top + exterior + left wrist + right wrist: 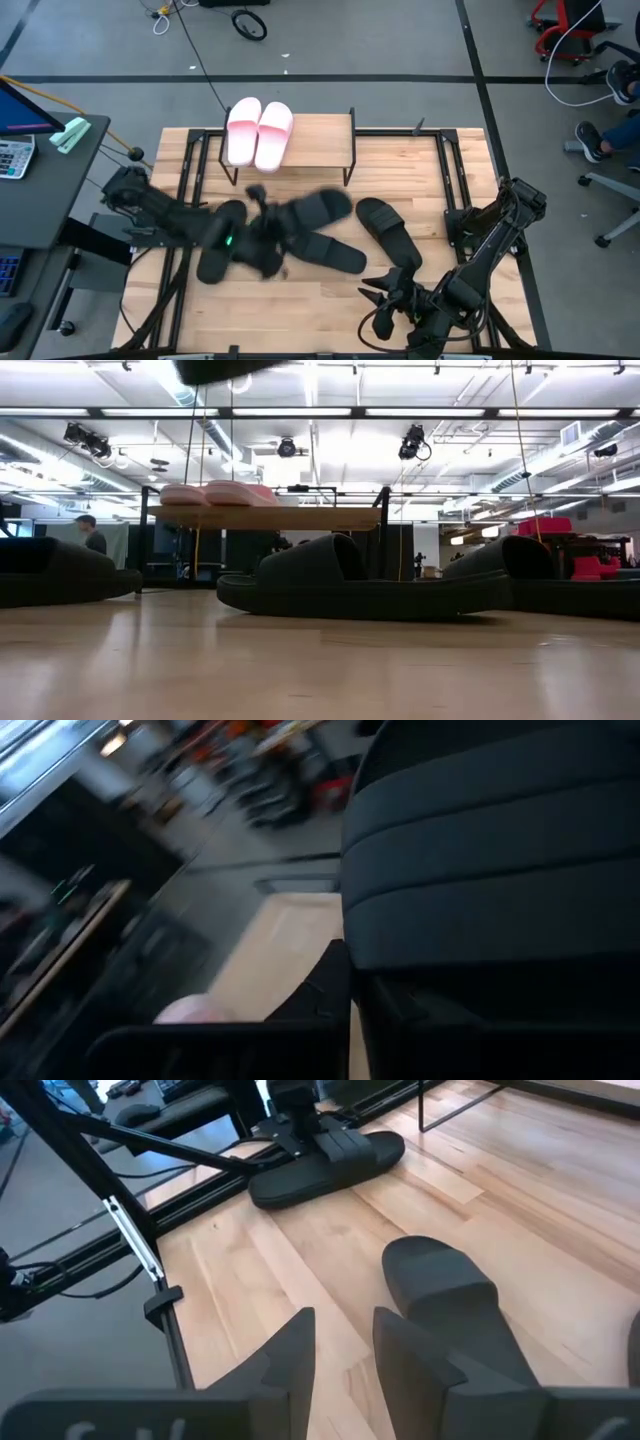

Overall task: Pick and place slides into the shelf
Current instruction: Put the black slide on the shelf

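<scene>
Two pale pink slides (260, 133) lie side by side on the shelf's plank top (320, 138) at the table's far side. My left gripper (262, 215) is over the table's middle, shut on a black slide (320, 207), which fills the upper right of the left wrist view (480, 870). Three more black slides lie sole-down on the table: one at left (222, 255), one in the middle (335, 253), one toward the right (390, 232). My right gripper (335, 1350) is open near the table's near edge, over the near end of the right slide (450, 1310). My left gripper is tipped nearly sideways, holding the black slide; the gripper body hides how the fingers close on it. The slide is lifted clear of the table, its underside showing at the top of the low view (225, 368), roughly level.
Black frame rails (185, 170) run along the table's left and right sides. The shelf's thin black legs (350, 165) stand on the far part of the table, with its right half bare. A dark desk with a calculator (15, 155) sits left of the table.
</scene>
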`<action>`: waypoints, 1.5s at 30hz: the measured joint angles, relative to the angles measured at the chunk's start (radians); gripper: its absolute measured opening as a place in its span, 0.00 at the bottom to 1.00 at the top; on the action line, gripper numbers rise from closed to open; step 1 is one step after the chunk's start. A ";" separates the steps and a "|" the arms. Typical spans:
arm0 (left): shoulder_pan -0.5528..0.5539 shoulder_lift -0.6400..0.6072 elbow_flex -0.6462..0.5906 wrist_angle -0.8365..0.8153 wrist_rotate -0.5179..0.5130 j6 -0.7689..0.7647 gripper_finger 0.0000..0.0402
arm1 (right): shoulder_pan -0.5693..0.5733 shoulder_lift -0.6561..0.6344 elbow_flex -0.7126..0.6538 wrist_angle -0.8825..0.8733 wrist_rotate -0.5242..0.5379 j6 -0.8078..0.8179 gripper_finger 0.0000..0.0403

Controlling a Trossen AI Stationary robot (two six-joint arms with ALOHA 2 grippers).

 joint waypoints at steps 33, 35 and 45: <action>0.765 0.140 -0.002 0.290 0.365 0.123 0.02 | -0.043 0.000 -0.001 0.010 -0.006 -0.029 0.27; 0.783 0.149 -0.002 0.291 0.365 0.136 0.03 | -0.045 0.000 -0.001 0.011 -0.009 -0.028 0.27; 0.850 0.157 -0.002 0.337 0.520 -0.013 0.04 | -0.036 0.002 0.000 0.016 -0.008 -0.023 0.27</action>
